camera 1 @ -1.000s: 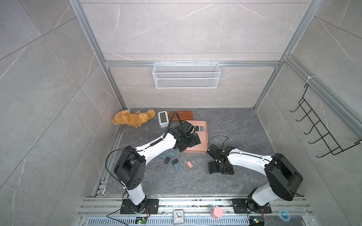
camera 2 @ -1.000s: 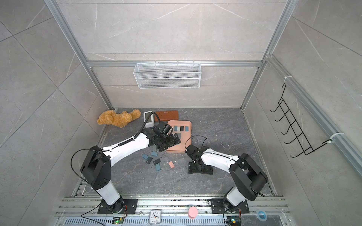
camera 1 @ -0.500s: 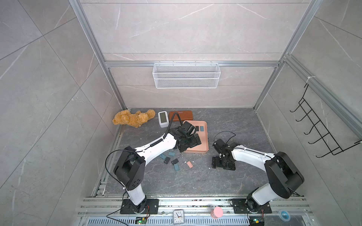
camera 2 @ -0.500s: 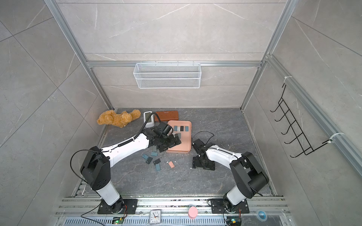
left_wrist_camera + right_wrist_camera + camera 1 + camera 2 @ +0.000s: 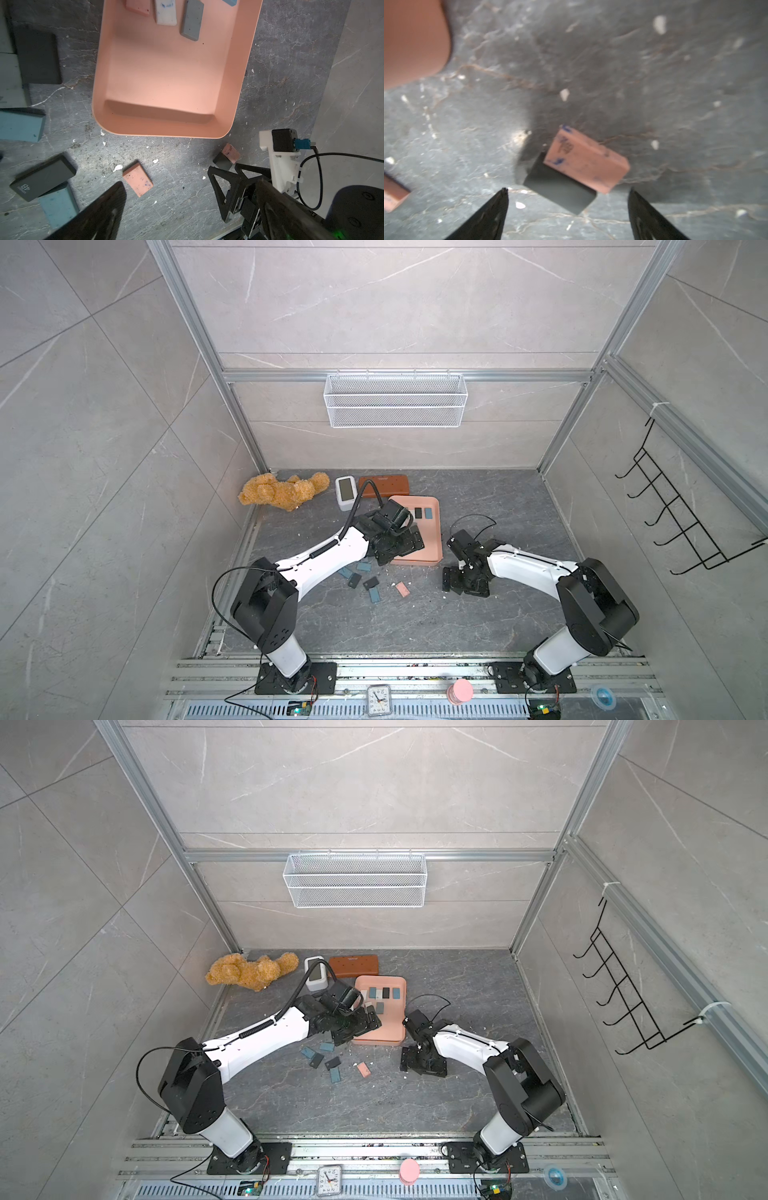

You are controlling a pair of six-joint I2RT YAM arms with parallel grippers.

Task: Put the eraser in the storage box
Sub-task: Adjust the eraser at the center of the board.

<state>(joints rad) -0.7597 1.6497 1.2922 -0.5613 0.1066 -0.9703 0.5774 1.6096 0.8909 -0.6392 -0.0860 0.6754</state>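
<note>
The storage box is a shallow salmon-pink tray on the dark floor, and several erasers lie at its far end. My left gripper hangs open over the tray's near left corner and holds nothing. To the right of the tray, my right gripper points down, open. Just ahead of its fingertips a pink eraser leans on a dark grey eraser. Neither is gripped.
Several loose erasers, blue, dark and a pink one, lie on the floor left of the right gripper. At the back stand a teddy bear, a small white device and a brown case. White crumbs dot the floor.
My right gripper has shifted a little toward the back, near the tray's right corner, and its fingers have narrowed slightly. The left arm has barely moved.
</note>
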